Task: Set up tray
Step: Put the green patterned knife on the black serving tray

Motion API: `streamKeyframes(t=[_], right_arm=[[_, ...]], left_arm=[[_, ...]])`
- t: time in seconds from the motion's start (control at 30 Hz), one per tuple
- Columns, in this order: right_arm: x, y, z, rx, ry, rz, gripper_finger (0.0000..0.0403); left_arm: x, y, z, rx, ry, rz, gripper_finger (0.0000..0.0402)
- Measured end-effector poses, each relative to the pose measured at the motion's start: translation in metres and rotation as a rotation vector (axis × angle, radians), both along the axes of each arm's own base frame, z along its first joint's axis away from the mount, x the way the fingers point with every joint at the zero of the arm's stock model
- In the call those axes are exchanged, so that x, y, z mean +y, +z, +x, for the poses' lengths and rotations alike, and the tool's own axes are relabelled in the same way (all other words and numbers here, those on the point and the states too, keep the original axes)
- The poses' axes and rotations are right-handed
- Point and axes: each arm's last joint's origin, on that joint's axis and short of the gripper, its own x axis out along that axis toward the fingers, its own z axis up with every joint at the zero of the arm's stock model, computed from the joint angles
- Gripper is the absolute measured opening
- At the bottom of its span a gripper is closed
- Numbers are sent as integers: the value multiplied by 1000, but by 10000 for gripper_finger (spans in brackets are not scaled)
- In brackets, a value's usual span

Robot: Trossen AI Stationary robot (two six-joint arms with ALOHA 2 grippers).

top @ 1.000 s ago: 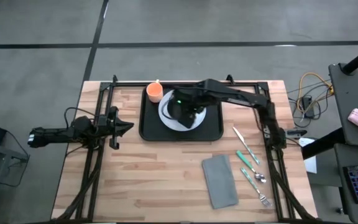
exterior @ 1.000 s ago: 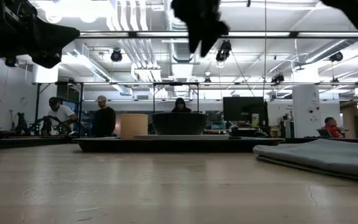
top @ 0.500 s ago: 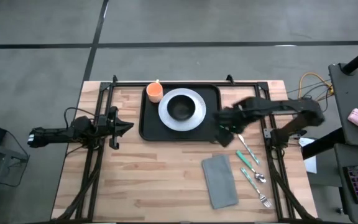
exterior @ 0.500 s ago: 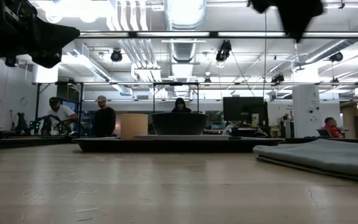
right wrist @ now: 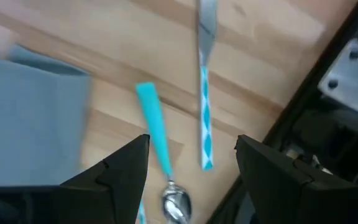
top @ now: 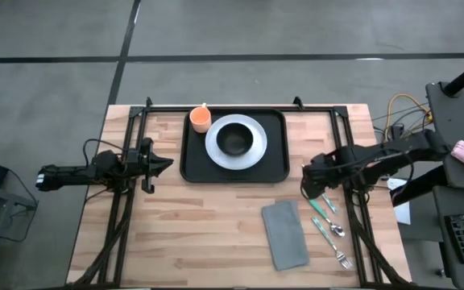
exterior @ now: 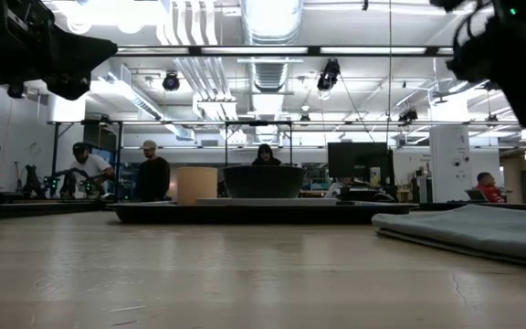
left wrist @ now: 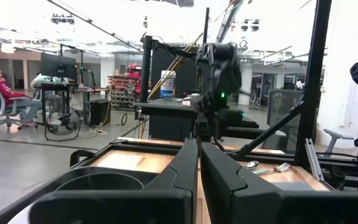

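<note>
Right gripper (top: pixel 311 184) held over the cutlery (top: pixel 326 211) near the tabletop's (top: pixel 208 234) right edge, fingers (right wrist: pixel 120 171) spread wide (nothing gripped), tray (top: pixel 275 165) at the far edge, left gripper (top: pixel 161 163) parked by the left edge, fingers pressed together.

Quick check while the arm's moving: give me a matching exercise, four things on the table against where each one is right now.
Things:
1. orange cup
2. black bowl
3. grey napkin
4. right tool

Places:
A. on the white plate
B. on the bare wood, off the tray
C. in a corner of the tray, beside the plate
D. above the cutlery, near the table's right edge

Pairs: 1-C, 2-A, 3-B, 4-D
</note>
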Motion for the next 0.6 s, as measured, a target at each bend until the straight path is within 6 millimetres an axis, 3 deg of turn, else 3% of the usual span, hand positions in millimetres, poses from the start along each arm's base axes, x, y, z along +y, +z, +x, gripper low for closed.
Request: streamKeyframes(t=[0.3,0.6], right_arm=[[0,-55,-13,13,-10,82,228],[-2,-80,-13,27,-32,0,228]], left_arm=[[0,0,0,0,0,0,1],[0,0,0,1,11,-2,1]])
